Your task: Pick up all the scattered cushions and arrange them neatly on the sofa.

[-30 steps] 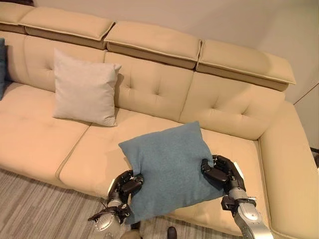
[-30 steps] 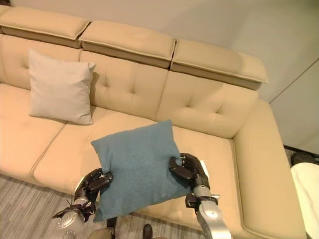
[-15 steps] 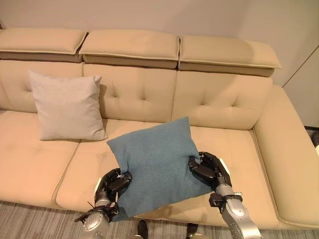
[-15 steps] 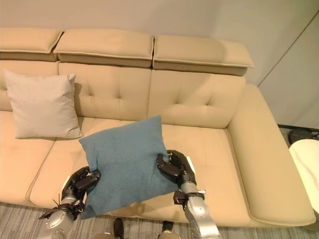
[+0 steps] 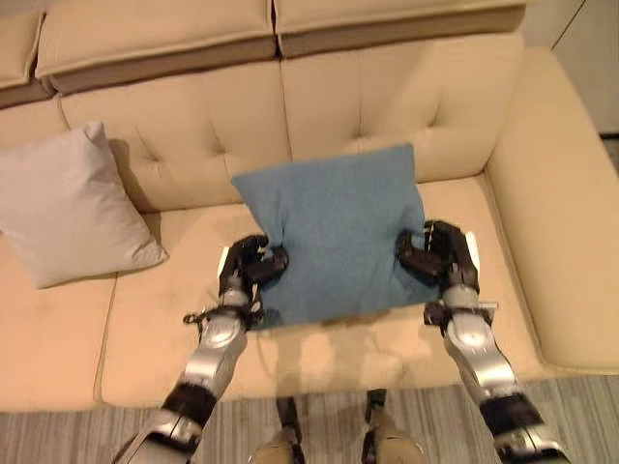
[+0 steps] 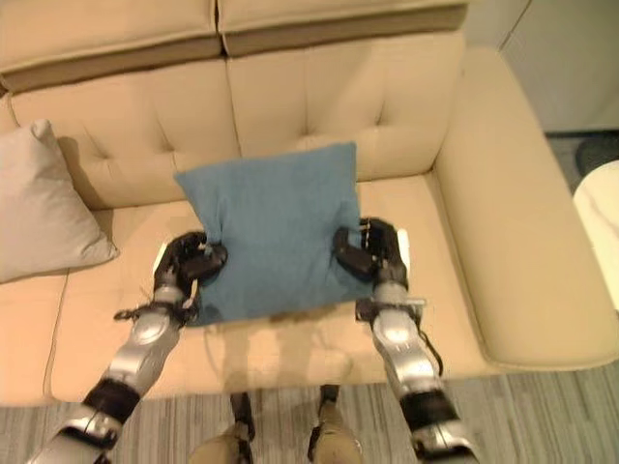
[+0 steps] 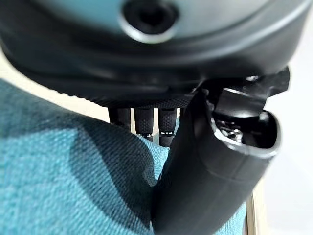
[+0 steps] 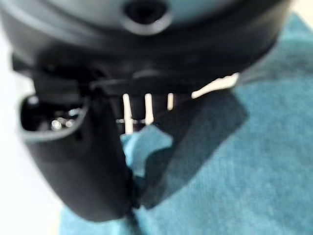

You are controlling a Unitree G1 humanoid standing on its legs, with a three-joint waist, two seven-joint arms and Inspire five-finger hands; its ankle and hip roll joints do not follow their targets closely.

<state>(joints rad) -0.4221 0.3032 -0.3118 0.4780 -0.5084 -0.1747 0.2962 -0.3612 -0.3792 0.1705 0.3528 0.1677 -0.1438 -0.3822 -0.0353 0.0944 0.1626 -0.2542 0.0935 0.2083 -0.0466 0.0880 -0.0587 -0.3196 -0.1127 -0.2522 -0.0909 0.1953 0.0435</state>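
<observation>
Both robot hands are clamped onto the same cushion here: the left robot hand (image 5: 253, 267) has its fingers curled into the left edge of the blue cushion (image 5: 334, 232), and the right robot hand (image 5: 437, 258) is pinching the right edge the same way. The wrist views back that up, with each thumb pressed down into teal fabric (image 7: 73, 181) and the fingers tucked behind it. The cushion sits in the middle of the frame, held between the two hands over the sofa seat (image 5: 319, 353), with its top edge still short of the tufted backrest (image 5: 387, 106). It looks tilted back a bit, top edge further in than the bottom; I can't tell if the bottom edge is actually touching the seat. Over at the left side of the frame there's a light grey cushion (image 5: 68, 208) leaning against the backrest, well apart from the blue one. The sofa's armrest (image 5: 561, 222) runs down the right side, and a strip of grey floor (image 5: 87, 435) shows along the bottom.
</observation>
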